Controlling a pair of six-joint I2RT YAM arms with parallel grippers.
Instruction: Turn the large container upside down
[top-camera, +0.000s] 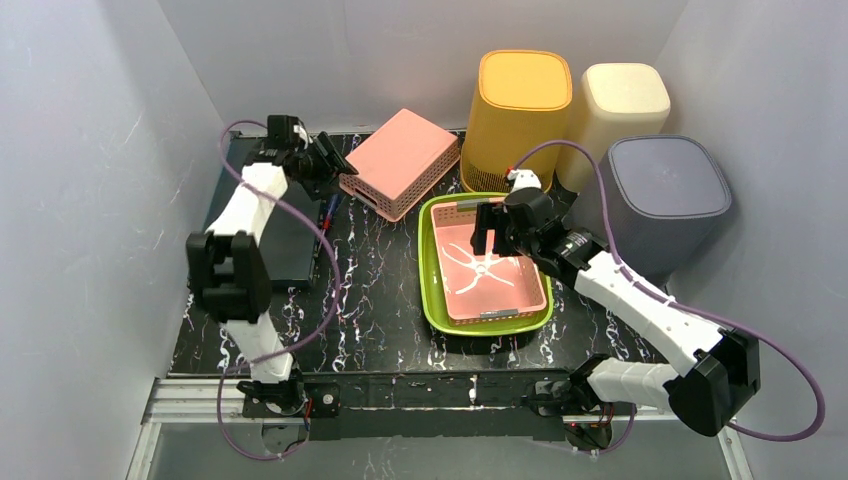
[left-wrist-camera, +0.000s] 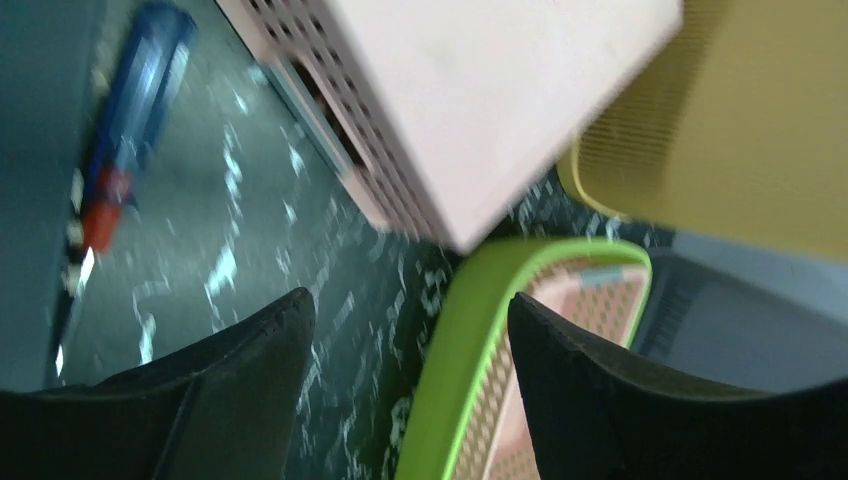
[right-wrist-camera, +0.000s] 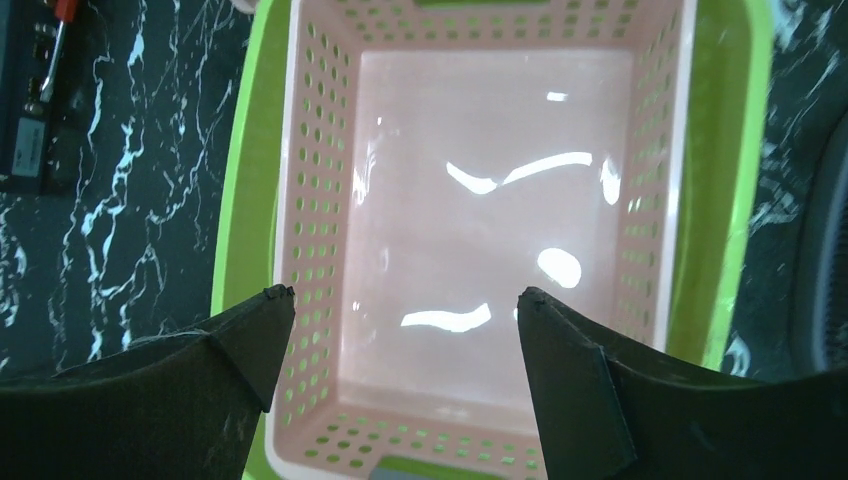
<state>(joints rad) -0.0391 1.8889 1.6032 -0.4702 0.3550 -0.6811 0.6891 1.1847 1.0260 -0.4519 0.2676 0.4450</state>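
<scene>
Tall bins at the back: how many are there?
3. The yellow bin stands at the back, the cream bin beside it on its right, the grey bin nearer, in front of the cream one. Another might hide behind them.

On the table (top-camera: 380, 330), right of centre: outer tray (top-camera: 432, 290), with inner basket (top-camera: 495, 280) nested in it. Behind the tray, in a row running right: first bin (top-camera: 515, 120), second bin (top-camera: 625, 100), then third bin (top-camera: 665, 195), set nearer and just beside the second. Left of the first bin, close by: upturned basket (top-camera: 400, 160). At far left: flat box (top-camera: 290, 245), with tool (top-camera: 328, 212) along its right edge, before the basket. Above the inner basket's far end: right gripper (top-camera: 497, 232). At the upturned basket's left edge: left gripper (top-camera: 335, 165).
</scene>
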